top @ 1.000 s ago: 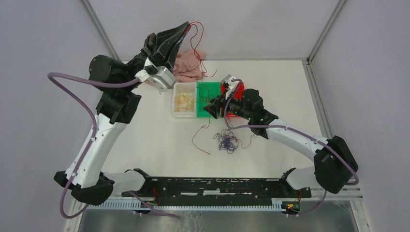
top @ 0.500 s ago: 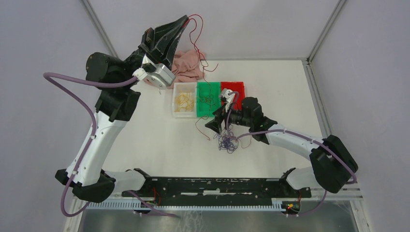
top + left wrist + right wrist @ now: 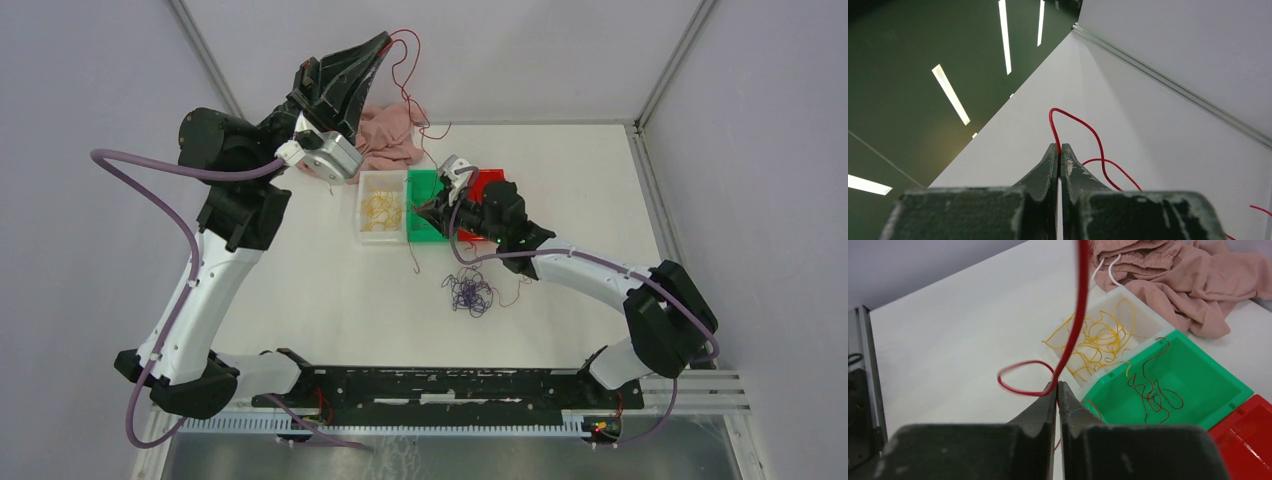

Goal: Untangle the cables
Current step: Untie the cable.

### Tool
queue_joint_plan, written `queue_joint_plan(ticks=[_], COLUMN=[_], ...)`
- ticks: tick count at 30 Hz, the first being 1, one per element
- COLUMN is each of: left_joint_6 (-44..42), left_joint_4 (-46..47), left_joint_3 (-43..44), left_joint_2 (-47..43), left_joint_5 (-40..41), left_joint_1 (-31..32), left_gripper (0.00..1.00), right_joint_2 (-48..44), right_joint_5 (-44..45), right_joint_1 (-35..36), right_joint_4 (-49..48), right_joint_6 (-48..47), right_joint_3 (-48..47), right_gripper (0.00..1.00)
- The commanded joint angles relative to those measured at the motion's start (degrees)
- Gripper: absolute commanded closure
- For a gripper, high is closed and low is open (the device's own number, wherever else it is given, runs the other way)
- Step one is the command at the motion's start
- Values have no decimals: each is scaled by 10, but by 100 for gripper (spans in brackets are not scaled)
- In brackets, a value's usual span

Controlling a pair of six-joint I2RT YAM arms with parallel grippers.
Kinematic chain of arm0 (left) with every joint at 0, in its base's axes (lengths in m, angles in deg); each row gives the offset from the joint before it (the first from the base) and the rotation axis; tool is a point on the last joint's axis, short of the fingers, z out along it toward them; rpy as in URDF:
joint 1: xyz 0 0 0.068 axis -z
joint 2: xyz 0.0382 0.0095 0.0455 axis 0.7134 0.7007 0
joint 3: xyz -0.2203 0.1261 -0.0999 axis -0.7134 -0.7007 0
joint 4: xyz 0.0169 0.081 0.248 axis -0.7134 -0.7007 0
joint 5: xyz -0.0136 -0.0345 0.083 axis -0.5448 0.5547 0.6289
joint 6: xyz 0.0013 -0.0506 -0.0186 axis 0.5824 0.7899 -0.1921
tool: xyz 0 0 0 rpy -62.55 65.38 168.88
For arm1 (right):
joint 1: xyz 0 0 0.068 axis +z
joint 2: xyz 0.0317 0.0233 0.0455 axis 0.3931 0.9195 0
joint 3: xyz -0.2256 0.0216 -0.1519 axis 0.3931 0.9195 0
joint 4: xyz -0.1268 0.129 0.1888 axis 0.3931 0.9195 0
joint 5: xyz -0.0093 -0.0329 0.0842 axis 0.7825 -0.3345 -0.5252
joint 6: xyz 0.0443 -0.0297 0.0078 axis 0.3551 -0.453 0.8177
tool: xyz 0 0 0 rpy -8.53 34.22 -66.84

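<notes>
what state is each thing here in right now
left gripper, shut on the red cable, raised high
right gripper, shut on the same red cable, near the bins
red cable, pinched by both grippers, curling between them
purple tangle, lying on the table, apart from both grippers
white bin, holding yellow cables
green bin, holding dark red cables
red bin, mostly hidden, visible corner holding a thin red cable
pink garment, crumpled behind the bins

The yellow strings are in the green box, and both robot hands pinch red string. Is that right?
Not quite: the yellow cables lie in the white bin, not the green bin; the right wrist view shows it. The left gripper and right gripper do pinch red cable.
</notes>
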Motion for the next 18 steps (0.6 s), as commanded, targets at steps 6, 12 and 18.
queue_joint_plan(ticks=[6, 12, 18], left_joint_6=[-6, -9, -23], left_joint_4=[21, 21, 8], left_joint_3=[-8, -54, -102], left_joint_2=[-13, -37, -60], left_joint_5=[-4, 9, 20], left_joint_1=[1, 1, 1], left_gripper=[97, 97, 97], right_joint_2=[-5, 12, 50], right_joint_5=[78, 87, 83], right_joint_1=[-19, -47, -67], right_joint_4=[32, 61, 62], right_joint_6=[-39, -53, -40], right_joint_3=[-101, -155, -175], right_gripper=[99, 99, 99])
